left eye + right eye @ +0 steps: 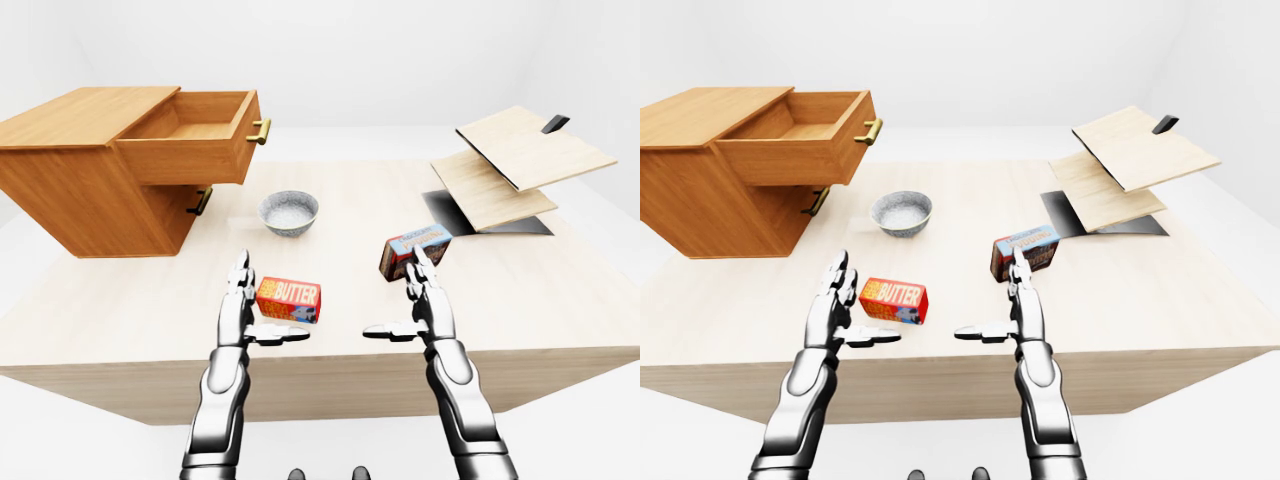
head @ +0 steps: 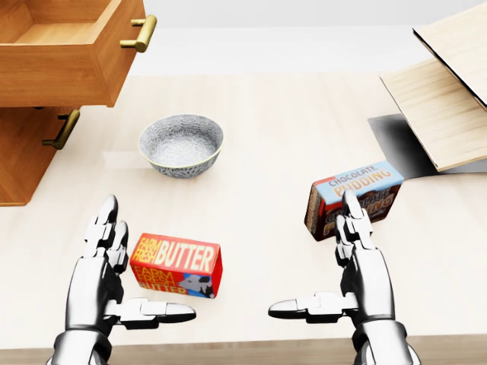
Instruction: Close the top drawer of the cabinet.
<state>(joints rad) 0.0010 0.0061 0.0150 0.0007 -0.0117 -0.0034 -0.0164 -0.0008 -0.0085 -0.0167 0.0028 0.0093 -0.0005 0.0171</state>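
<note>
A wooden cabinet (image 1: 70, 190) stands at the upper left of the table in the left-eye view. Its top drawer (image 1: 190, 135) is pulled far out, with a brass handle (image 1: 260, 131) on its face; the lower drawer's handle (image 1: 200, 201) sits flush below. My left hand (image 2: 125, 285) hovers open near the table's bottom edge, just left of a red butter box (image 2: 176, 265). My right hand (image 2: 327, 281) is open too, below a chocolate pudding box (image 2: 354, 195). Neither hand touches the cabinet.
A grey bowl (image 2: 181, 144) sits between the cabinet and the boxes. At the upper right, light wooden boards (image 1: 520, 160) hang tilted over a dark mat (image 1: 445, 208). The table's near edge (image 1: 320, 365) runs under my wrists.
</note>
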